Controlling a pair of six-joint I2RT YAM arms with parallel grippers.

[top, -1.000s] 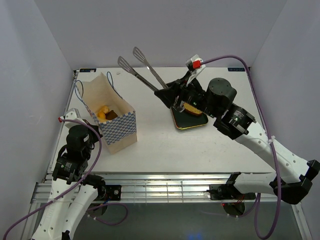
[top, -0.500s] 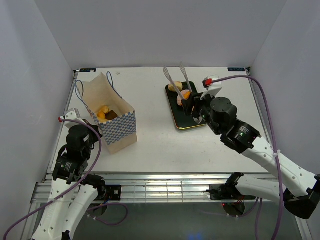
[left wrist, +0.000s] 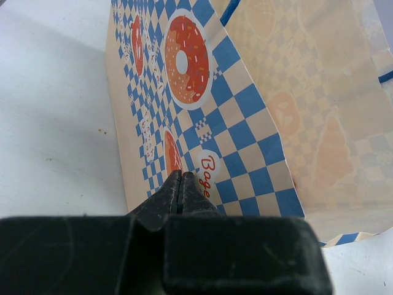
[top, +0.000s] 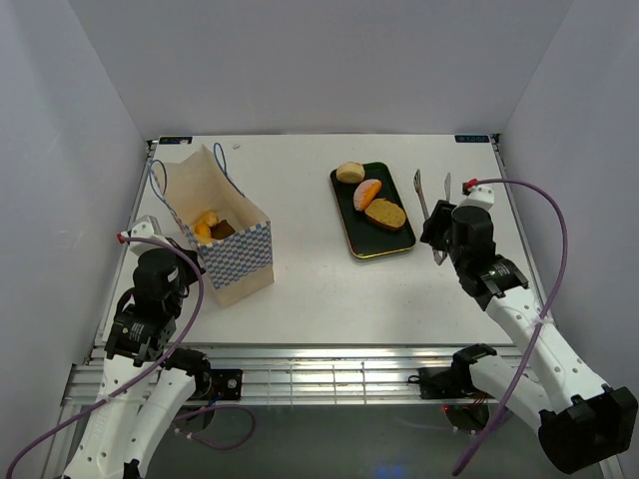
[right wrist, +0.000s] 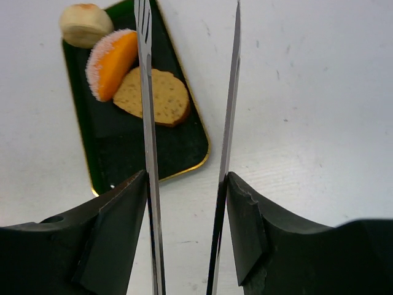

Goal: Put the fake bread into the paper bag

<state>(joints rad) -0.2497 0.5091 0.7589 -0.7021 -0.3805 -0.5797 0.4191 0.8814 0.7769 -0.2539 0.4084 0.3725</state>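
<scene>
The paper bag (top: 215,235) stands open at the left with golden bread pieces (top: 208,225) inside. A pale round bun (top: 349,173), an orange wedge (top: 368,193) and a brown slice (top: 385,214) lie on the dark tray (top: 351,205). My right gripper (top: 439,235) holds metal tongs (top: 431,200), right of the tray; the tong arms (right wrist: 145,92) are spread and hold nothing. The right wrist view shows my gripper (right wrist: 186,178), the bun (right wrist: 85,23), wedge (right wrist: 113,61) and slice (right wrist: 161,98). My left gripper (left wrist: 180,178) is shut and empty beside the bag's checkered side (left wrist: 245,110).
White walls close in the table on the left, back and right. The tray's gold rim (right wrist: 206,153) lies just left of the tongs. The left arm (top: 150,294) sits by the bag's near corner.
My right arm has swung right and back from over the tray, carrying the tongs. The three pieces on the tray are now uncovered. The left arm has not moved.
</scene>
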